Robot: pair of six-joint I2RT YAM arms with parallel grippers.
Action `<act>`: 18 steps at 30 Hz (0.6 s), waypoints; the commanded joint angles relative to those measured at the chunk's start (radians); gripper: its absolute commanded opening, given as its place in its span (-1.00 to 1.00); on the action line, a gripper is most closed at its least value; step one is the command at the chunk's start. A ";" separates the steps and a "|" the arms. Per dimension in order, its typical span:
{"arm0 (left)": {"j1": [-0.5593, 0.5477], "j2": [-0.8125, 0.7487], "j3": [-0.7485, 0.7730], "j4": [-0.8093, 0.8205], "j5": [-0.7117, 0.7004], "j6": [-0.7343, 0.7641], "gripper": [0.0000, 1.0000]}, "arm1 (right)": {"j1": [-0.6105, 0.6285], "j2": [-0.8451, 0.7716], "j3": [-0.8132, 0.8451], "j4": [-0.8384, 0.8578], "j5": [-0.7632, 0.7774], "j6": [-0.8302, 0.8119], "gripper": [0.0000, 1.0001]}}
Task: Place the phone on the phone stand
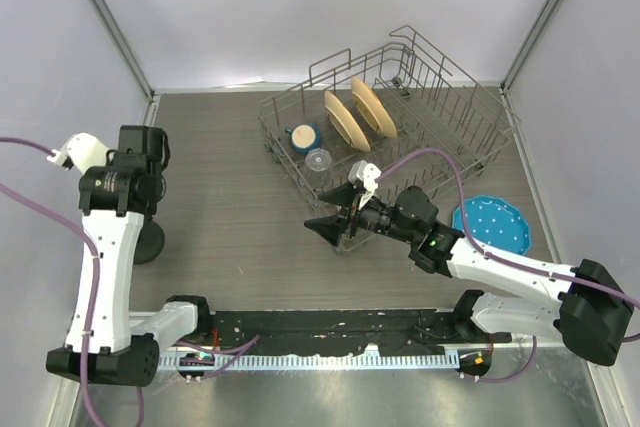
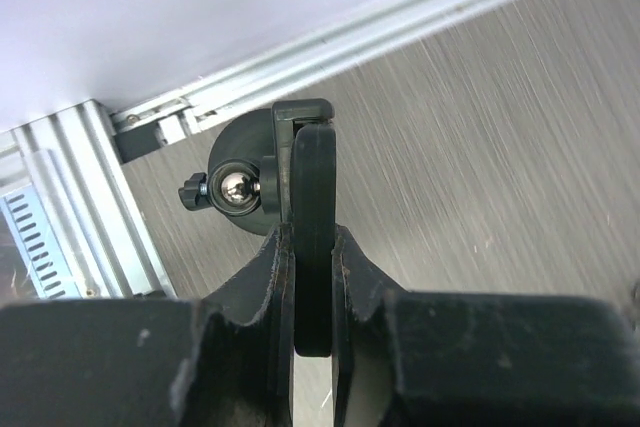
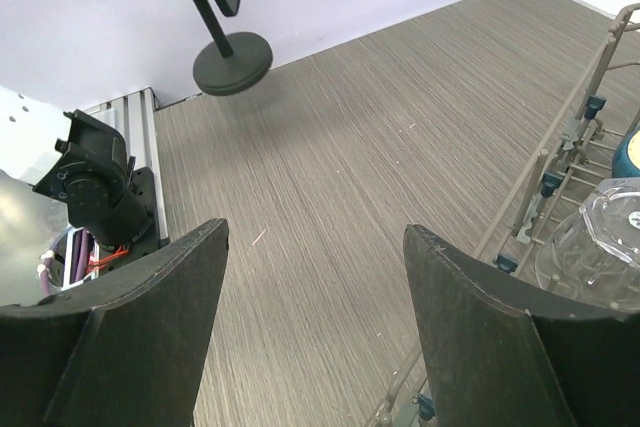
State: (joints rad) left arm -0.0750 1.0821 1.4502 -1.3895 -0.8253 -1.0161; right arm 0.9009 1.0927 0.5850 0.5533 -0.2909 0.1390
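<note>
Black and seen edge-on, the phone (image 2: 313,177) is pinched between the left gripper's (image 2: 312,247) fingers and set against the holder of the phone stand (image 2: 240,162), near the bench's left edge. Seating is judged nearly done; only lowering the lifted stand and release seem left. The right gripper (image 3: 315,277) is spread, empty, beside the dish rack (image 1: 470,107).

Grey wood-grain tabletop (image 1: 240,197) — boxed by pale lilac walls (image 1: 300,7) and aluminium corner posts (image 1: 104,12).
</note>
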 commanded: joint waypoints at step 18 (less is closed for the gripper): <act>0.244 -0.077 -0.155 -0.238 -0.127 -0.354 -0.99 | -0.003 0.001 0.010 0.057 -0.016 0.017 0.52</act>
State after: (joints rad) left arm 0.1459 1.0718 1.2919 -1.3922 -0.8333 -1.2907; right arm 0.9009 1.0939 0.5850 0.5529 -0.2985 0.1501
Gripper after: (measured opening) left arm 0.157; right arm 0.759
